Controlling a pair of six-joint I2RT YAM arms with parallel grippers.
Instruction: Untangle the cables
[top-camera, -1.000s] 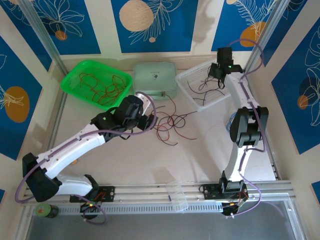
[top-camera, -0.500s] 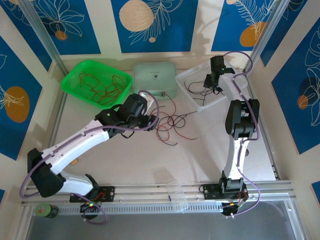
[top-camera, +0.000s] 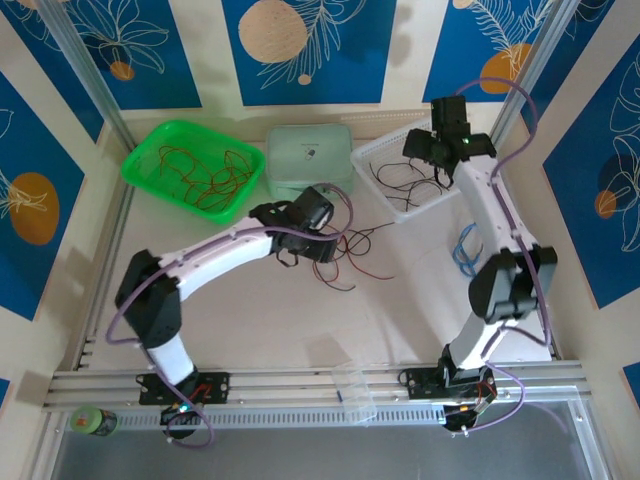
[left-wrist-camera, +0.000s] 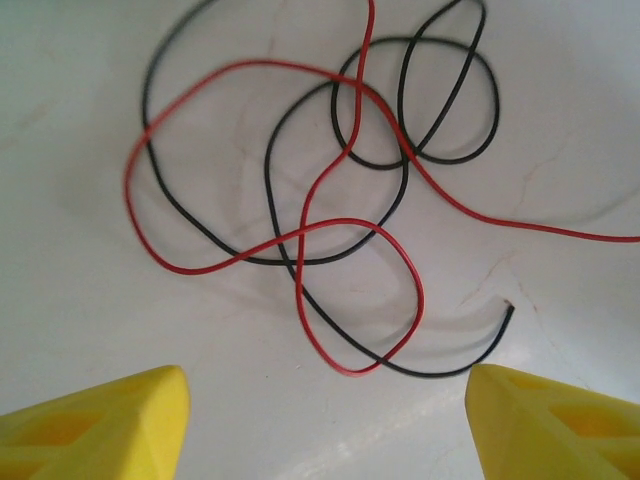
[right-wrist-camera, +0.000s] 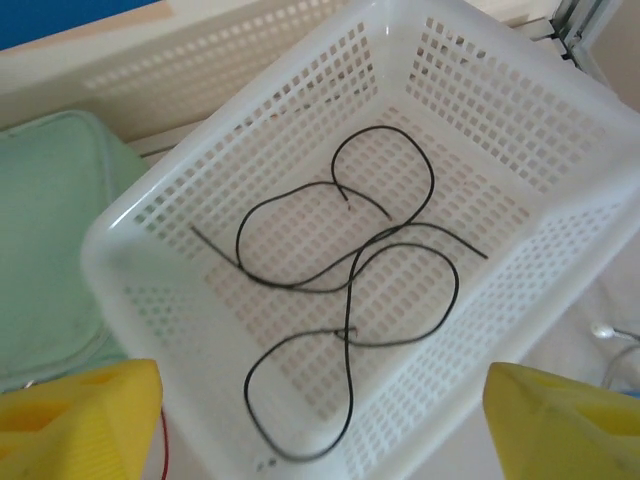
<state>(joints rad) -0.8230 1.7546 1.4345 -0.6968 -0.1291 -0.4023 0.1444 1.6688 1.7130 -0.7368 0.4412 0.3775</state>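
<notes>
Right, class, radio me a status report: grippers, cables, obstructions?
Left gripper open, empty, above red-black cables tangled on table. Right gripper open over white basket holding black strands. No obstruction seen.

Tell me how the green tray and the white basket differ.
The green tray has solid walls; the white basket has walls and floor pierced with holes. The tray holds red wires; the basket holds black wires. Seen from above, the tray sits left of the pale green box and the basket sits right of it. Both are open-topped and hold loose wires.
</notes>
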